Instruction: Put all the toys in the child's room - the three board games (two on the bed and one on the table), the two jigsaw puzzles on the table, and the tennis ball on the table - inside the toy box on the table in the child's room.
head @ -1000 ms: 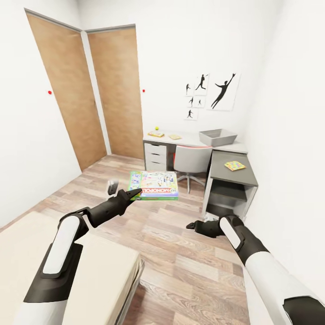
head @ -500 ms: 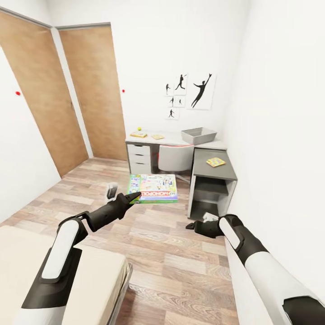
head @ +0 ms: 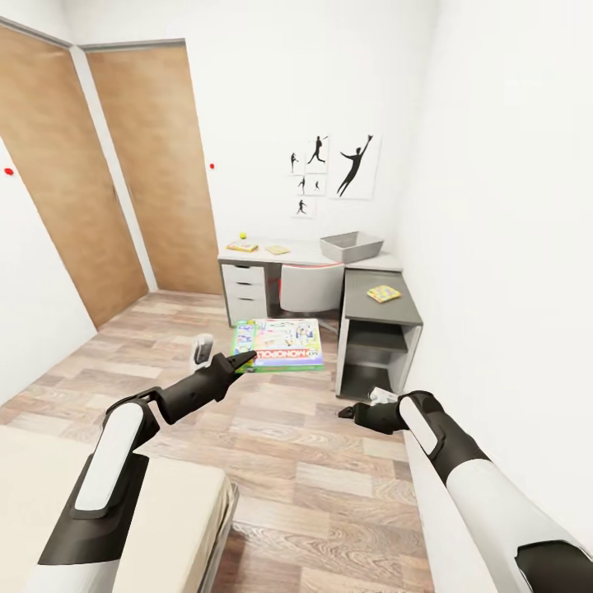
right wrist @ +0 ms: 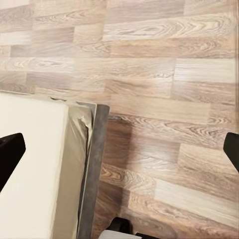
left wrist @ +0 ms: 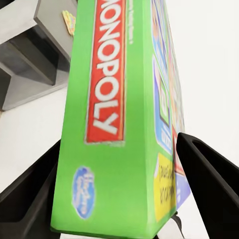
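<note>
Forward-stretched left claw (head: pixel 240 360) grips Monopoly box (head: pixel 278 343); right claw (head: pixel 346 411) spread wide.

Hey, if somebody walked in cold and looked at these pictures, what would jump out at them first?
First, the bright green Monopoly box, clamped in the left gripper and held out level above the wood floor. Beyond it stands the grey desk against the far wall, with the light grey toy box on top near its corner. The right gripper hangs open, holding nothing.
</note>
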Tool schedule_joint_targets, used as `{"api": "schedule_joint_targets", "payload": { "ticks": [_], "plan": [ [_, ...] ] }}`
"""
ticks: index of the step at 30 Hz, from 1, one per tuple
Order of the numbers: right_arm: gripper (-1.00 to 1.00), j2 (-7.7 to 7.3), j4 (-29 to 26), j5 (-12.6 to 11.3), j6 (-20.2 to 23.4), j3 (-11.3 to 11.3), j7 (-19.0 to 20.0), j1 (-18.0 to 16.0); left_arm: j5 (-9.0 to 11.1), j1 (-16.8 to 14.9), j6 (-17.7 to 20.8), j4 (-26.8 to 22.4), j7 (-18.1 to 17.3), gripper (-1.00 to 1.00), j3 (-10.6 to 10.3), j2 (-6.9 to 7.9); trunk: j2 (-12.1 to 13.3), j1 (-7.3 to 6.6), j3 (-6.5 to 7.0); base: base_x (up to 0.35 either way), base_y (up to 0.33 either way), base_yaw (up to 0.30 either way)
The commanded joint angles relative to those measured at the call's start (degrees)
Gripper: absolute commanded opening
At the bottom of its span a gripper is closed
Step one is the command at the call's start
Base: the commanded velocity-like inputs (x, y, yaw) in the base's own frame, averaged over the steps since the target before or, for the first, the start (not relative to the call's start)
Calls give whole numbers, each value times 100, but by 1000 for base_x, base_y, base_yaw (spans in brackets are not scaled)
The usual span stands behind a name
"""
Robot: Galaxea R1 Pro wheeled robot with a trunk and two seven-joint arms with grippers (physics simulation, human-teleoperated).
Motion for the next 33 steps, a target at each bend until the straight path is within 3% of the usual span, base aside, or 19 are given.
{"api": "schedule_joint_targets", "payload": {
  "ticks": [1,18,26,33],
  "plan": [
    [100,-5,-3,53,15,16,48,-7,64,-5,22,-6,58,-100,8,-3,-13,4,-13,0,12,-238],
    [100,-8,-3,57,10,24,48,-2,82,4,33,16,48,-100,26,-1,-13,4,-9,0,3,-255],
    [100,-11,-3,61,9,25,48,-1,82,9,31,-6,42,-100,27,-1,-13,4,-5,54,0,-65],
    [100,-16,-3,64,9,25,48,0,82,13,24,-9,39,-100,27,-1,-13,4,-5,247,0,-13]
  ]
}}
